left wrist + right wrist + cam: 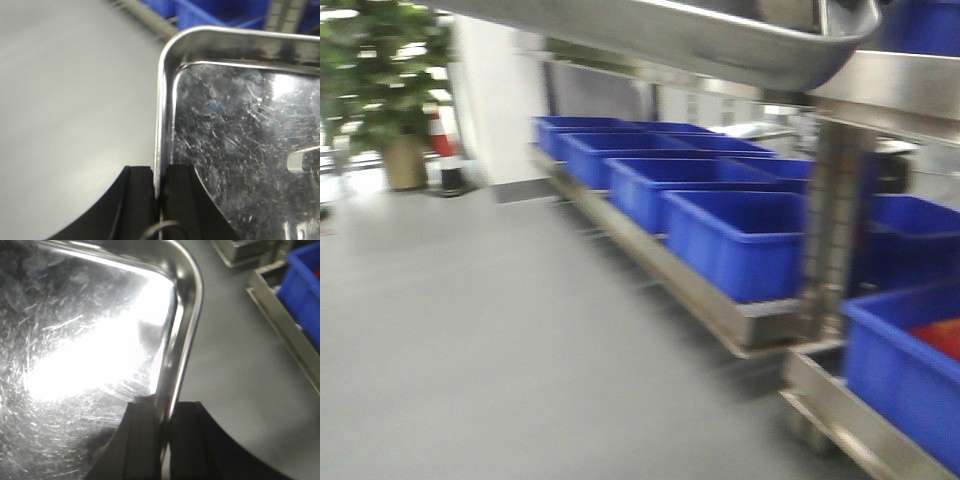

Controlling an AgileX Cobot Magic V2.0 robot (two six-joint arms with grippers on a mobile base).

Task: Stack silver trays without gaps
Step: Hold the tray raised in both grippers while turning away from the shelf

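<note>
One silver tray is held up in the air between both arms. In the front view its underside (720,45) fills the top of the picture. My left gripper (159,172) is shut on the tray's left rim (161,120), one black finger outside and one inside the wall. My right gripper (167,410) is shut on the tray's right rim (182,335) in the same way. The scratched, shiny tray floor (240,150) shows in both wrist views. No other silver tray is in view.
Blue plastic bins (735,240) stand in a row on a low steel shelf (650,260) running away to the right. A steel upright (830,230) rises near me. Grey floor (470,340) spreads left; a potted plant (390,90) stands far left.
</note>
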